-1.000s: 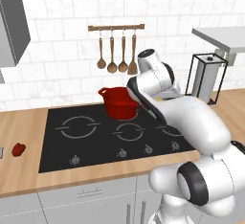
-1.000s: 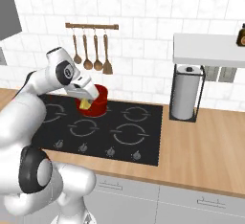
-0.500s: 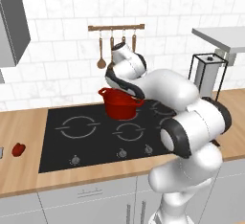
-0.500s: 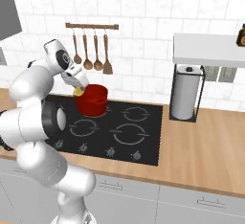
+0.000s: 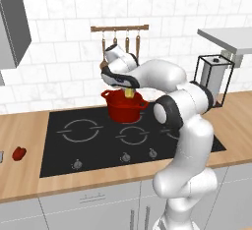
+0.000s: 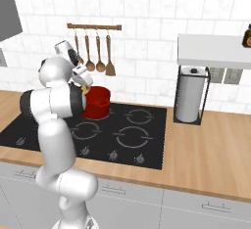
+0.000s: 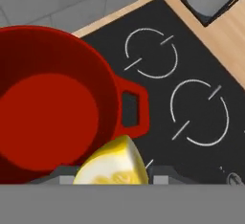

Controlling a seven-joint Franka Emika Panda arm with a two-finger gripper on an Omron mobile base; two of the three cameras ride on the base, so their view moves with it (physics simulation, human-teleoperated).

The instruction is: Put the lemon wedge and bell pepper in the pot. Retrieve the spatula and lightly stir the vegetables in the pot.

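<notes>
Fingers [image 7: 112, 182] set wide apart around the lemon wedge [image 7: 112, 165], held above the near rim of the pot [image 7: 48, 108], beside one loop handle. From the left base view the wedge [image 5: 129, 93] hangs just over the pot's [image 5: 123, 108] opening, at the back of the black hob [image 5: 98, 140]. Pot interior appears empty. The bell pepper [image 5: 18, 153] lies on the bench [image 5: 24, 130], well apart, left of the hob. Utensils hang from a wall rail [image 6: 93, 26]; the rightmost one is the spatula. Step in hand, as judged: delivering the first vegetable. Next move calls for shifting the wedge further over the pot's centre, then parting the fingers so it drops inside, not onto the rim
</notes>
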